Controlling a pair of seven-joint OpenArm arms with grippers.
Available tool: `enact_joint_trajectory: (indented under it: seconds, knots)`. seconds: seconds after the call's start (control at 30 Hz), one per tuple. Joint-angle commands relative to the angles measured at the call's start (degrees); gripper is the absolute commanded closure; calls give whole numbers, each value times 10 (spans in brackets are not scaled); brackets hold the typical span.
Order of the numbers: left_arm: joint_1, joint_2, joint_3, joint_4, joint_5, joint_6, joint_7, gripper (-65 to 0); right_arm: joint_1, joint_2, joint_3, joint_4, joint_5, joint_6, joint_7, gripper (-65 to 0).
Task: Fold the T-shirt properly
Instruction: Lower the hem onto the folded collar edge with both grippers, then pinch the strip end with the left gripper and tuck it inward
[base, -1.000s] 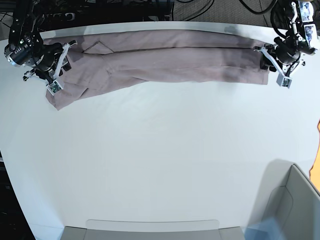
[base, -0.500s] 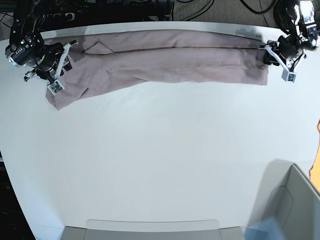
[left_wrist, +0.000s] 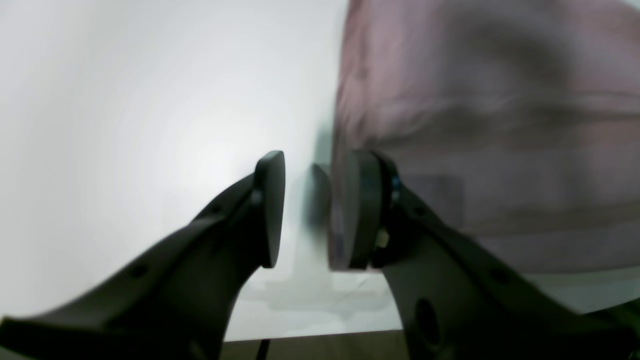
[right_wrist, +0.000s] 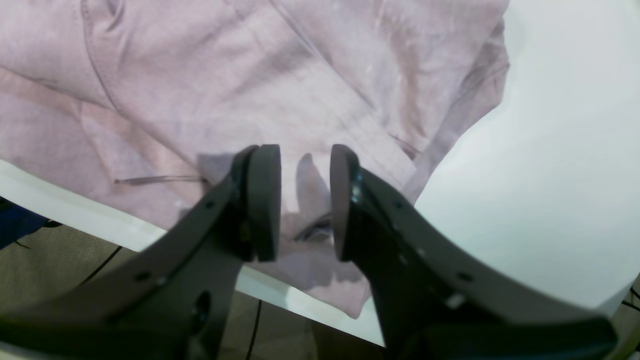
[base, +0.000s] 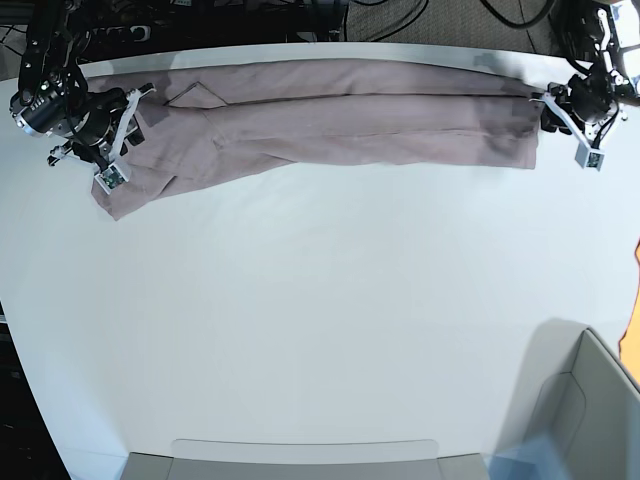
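Note:
The mauve T-shirt (base: 340, 125) lies stretched as a long narrow band along the far edge of the white table (base: 320, 300), its sleeve end at the left. My left gripper (base: 550, 112) is at the shirt's right end. In the left wrist view this gripper (left_wrist: 307, 215) is open and empty, with the cloth edge (left_wrist: 475, 125) just beside one finger (left_wrist: 360, 210). My right gripper (base: 132, 115) is over the shirt's left end. In the right wrist view it (right_wrist: 305, 205) is open, with the wrinkled cloth (right_wrist: 250, 75) below it.
A grey box (base: 590, 400) stands at the front right corner. A grey tray edge (base: 300, 460) runs along the front. The table's far edge (right_wrist: 65, 200) is close behind the shirt, with cables beyond it.
My left gripper has moved right and slightly back, off the shirt's right end. The shirt's right edge has shifted a little to the right. The right arm has barely moved.

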Motion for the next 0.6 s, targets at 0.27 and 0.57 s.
enact_joint_trajectory:
  seconds: [0.27, 0.57]
  knots:
    - [-1, -12, -17, -24, -73, 0, 3, -220, 5, 9, 3, 8, 4, 4, 3, -179]
    - [-1, -5, 8, -35, -73, 0, 1, -220, 4, 9, 3, 8, 4, 4, 3, -179]
